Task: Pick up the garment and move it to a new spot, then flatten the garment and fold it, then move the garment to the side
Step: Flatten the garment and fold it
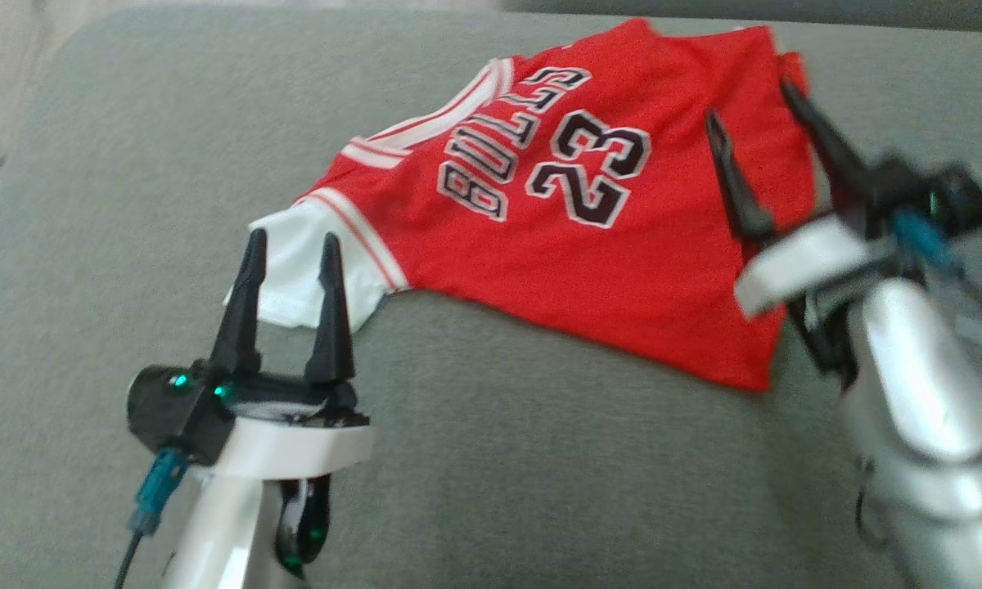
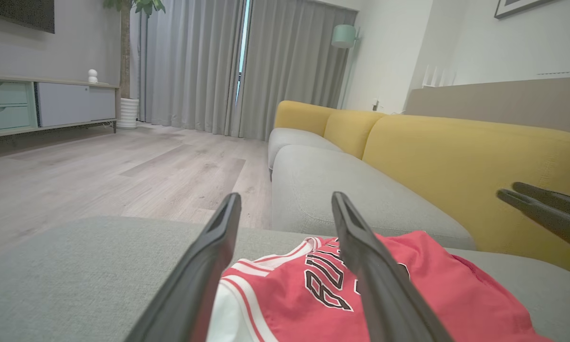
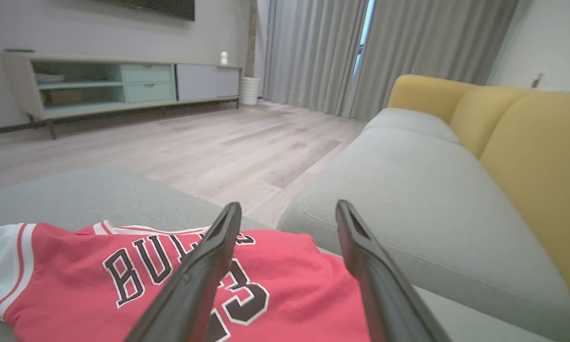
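1. While the left end effector (image 1: 292, 237) is held with its fingers spread wide, nothing is gripped by it. The jersey's white sleeve (image 1: 290, 282) is seen between and just past its fingertips, and whether the cloth is touched cannot be told.
2. The right end effector (image 1: 749, 100) is likewise spread wide and empty. It is poised over the right-hand edge of the jersey (image 1: 540, 262), and no fabric is pinched between its fingers.
3. The jersey is laid on the grey cushion (image 1: 491, 458), print side up, towards the far right of that surface. Its red body is spread fairly smooth, and few creases are to be seen in either wrist view.
4. The first step cannot be confirmed from the lie of the cloth alone, though the jersey is set down and let go, so the placing is judged to be done.
5. Flattening is judged to be largely done, since the lettering and number are read without distortion.
6. One sleeve alone is made out and the near edge runs at a slant, so a partial fold may be present, but this cannot be settled. A neat, finished fold is not shown.
7. Folding is therefore judged to be the step in hand or next due, with one end effector stationed at each end of the cloth.
8. The move to the side is left to be done, and grey cushion extends well to the left of the jersey.
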